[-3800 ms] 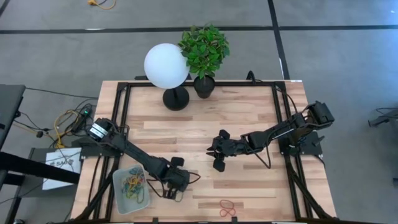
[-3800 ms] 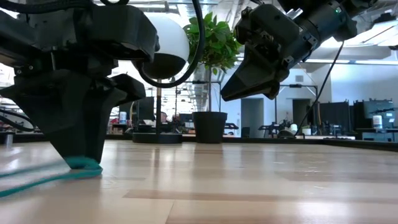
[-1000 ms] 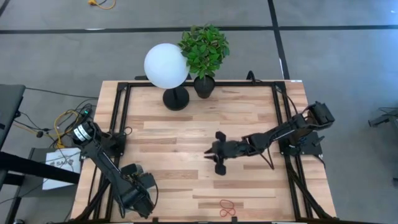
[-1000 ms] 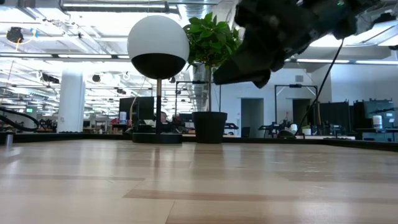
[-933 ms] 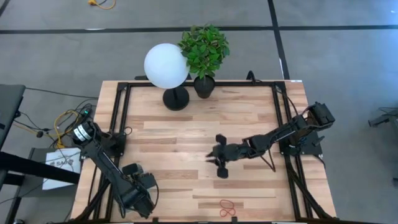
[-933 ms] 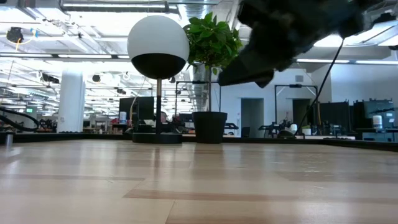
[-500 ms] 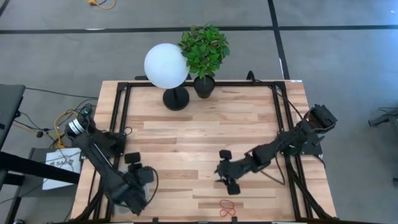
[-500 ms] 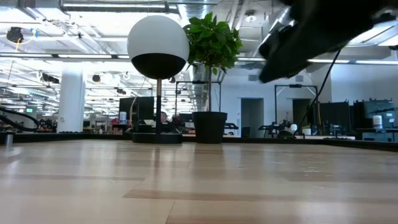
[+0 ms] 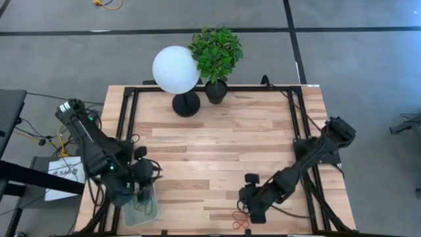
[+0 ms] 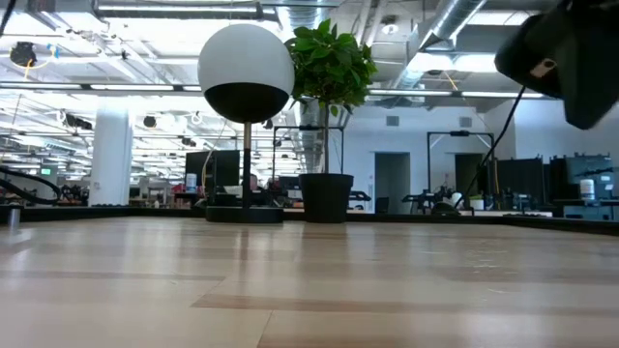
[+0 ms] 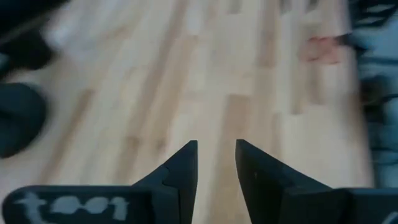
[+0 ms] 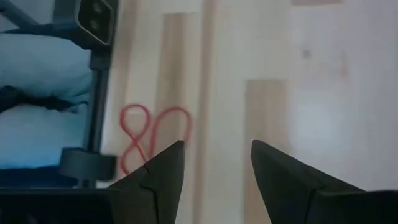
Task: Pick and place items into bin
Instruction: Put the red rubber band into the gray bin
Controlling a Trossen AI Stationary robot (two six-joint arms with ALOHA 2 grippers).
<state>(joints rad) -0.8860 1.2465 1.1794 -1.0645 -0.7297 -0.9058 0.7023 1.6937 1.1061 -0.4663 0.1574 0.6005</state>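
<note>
Found the left hand raised just past the far right corner of the bin at the near left corner of the surface. Saw its fingers parted in the left wrist view, with nothing between them and only bare wood beyond. Judged that spot sensible: directly above the bin is where a loop gets let go, so an emptied, released hand close by fits a drop made there. Counted a small tangle of coloured bands lying inside the bin, mostly green and yellow, too small to separate one from another.

Found the right hand low at the near edge, just beside the red band, the one loose item seen outside the bin. Saw in the right wrist view the fingers about half open and empty, the red band lying twisted into a figure of eight flat on the wood, ahead of one fingertip and off to its side, not yet between the two. Took the half-open fingers as preparation for straddling a thin, floppy loop that gives little to pinch. Reckoned the hand needed shifting sideways toward the band before closing, and pressing close to the wood, else the rubber might slip out. Noted the surface's edge close by the band.

Placed the task near its end: one band left to fetch.
</note>
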